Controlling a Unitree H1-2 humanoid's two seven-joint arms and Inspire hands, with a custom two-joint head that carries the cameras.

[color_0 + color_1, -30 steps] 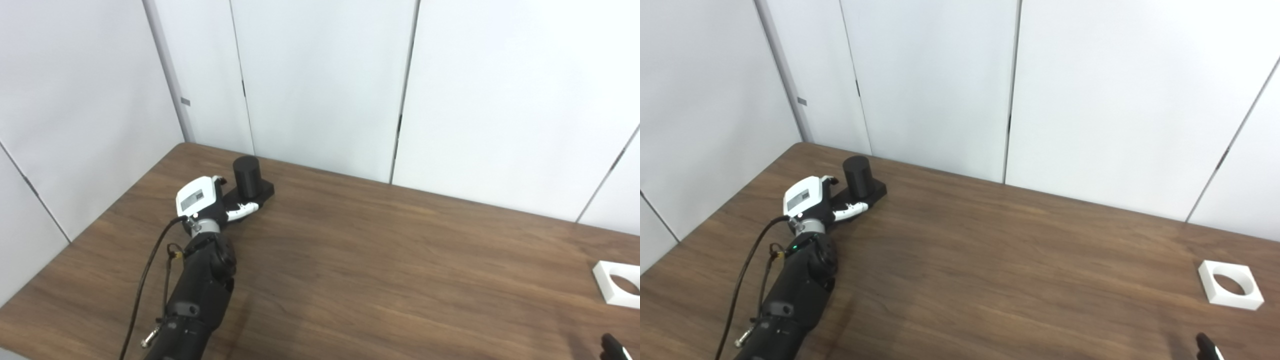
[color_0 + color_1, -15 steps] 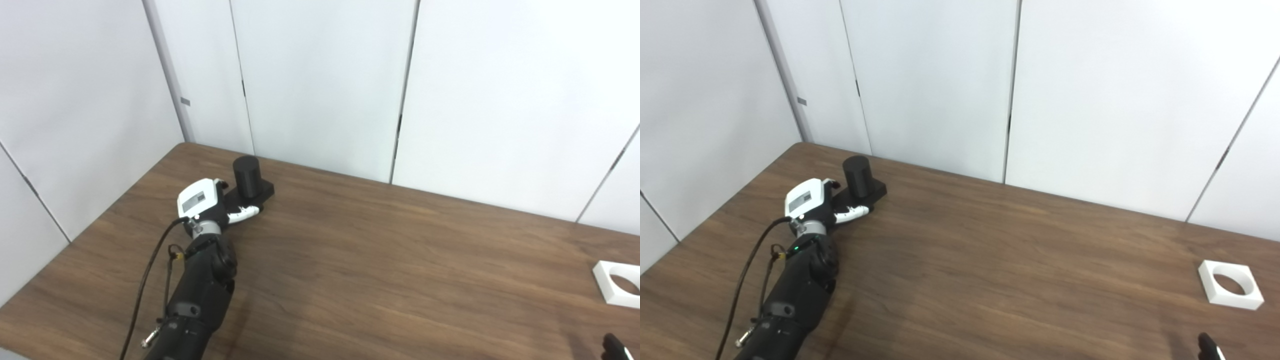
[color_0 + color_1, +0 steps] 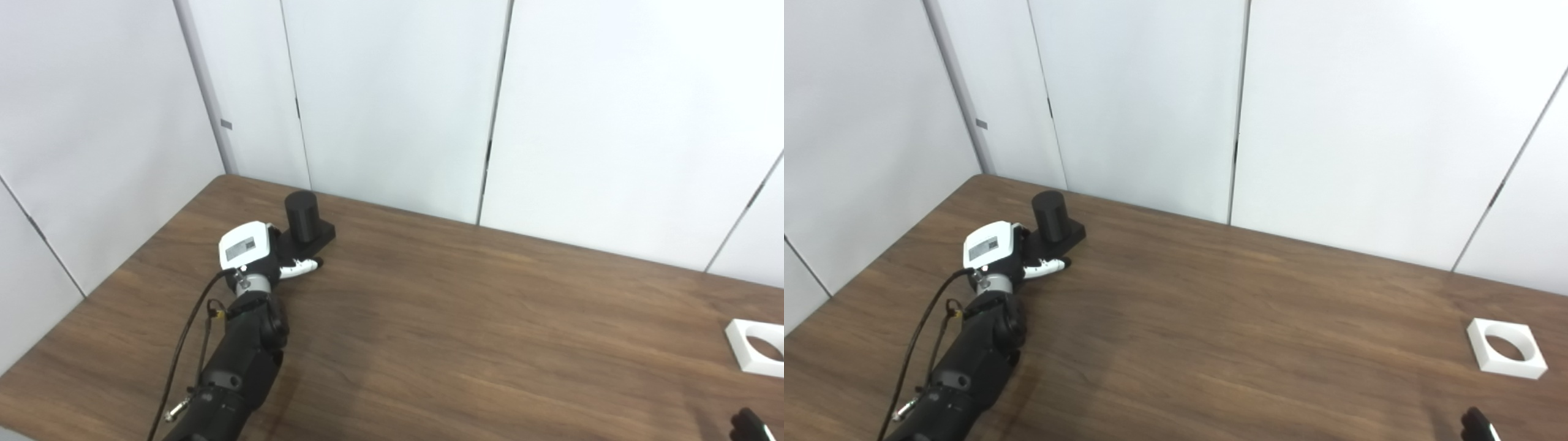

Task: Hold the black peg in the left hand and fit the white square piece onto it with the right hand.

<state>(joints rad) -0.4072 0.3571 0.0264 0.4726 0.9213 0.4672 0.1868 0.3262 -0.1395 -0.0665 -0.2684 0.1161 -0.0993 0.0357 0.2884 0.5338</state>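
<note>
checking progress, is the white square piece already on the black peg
No, the white square piece lies flat on the table's right side, far from the black peg.

I see a dark brown wood-grain table (image 3: 465, 318) filling the lower half of both head views; its far edge runs slantwise from the upper left down toward the right, and its left edge falls away to the bottom-left corner. Behind it stand white wall panels (image 3: 392, 104) — plain, matte, evenly lit; dark narrow seams (image 3: 493, 116) split them into tall upright sections, and at the right one seam leans. On the left a pale grey post (image 3: 205, 92) marks the corner where the side wall (image 3: 92, 135) meets the back; a small grey tab (image 3: 226, 124) sits on it. The light is soft — I find only faint shadows on the wood.
</note>
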